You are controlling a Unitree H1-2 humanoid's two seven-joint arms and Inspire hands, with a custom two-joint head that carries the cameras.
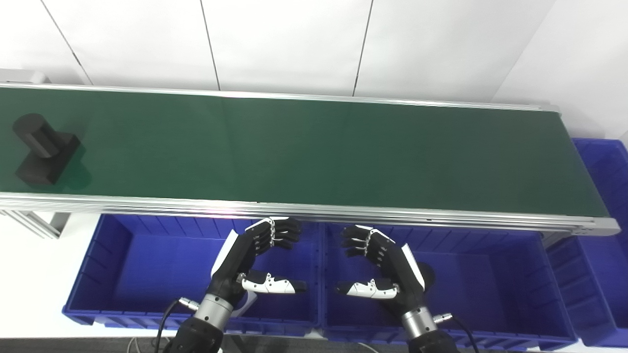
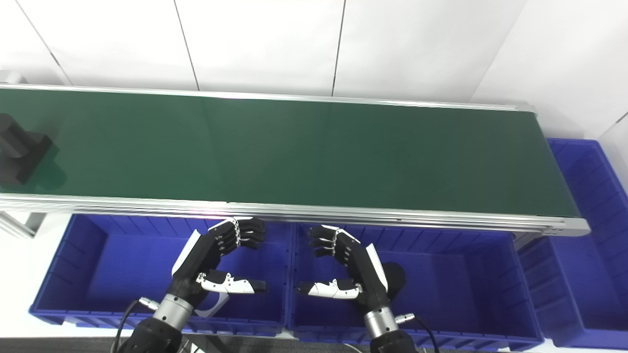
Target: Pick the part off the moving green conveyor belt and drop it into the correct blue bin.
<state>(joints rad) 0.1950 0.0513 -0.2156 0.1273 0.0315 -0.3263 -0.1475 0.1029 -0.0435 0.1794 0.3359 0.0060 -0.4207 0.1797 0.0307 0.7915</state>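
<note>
Nothing's been picked yet. The black blocky part with a cylinder end [image 1: 43, 148] sits at the far left of the long green conveyor belt [image 1: 314, 152]. Left hand [image 1: 255, 260] and right hand [image 1: 380, 267] hover empty over the 2 blue plastic bins [image 1: 113, 274], fingers apart, well away from it.

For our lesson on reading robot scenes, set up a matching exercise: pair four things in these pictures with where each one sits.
Things:
1. black part
2. left hand
3. right hand
4. far-right blue bin

Places:
A. over the middle blue bin
B. past the end of the green conveyor belt
C. far left on the belt
D. over the leftmost blue bin

Pairs: 1-C, 2-D, 3-A, 4-B
</note>
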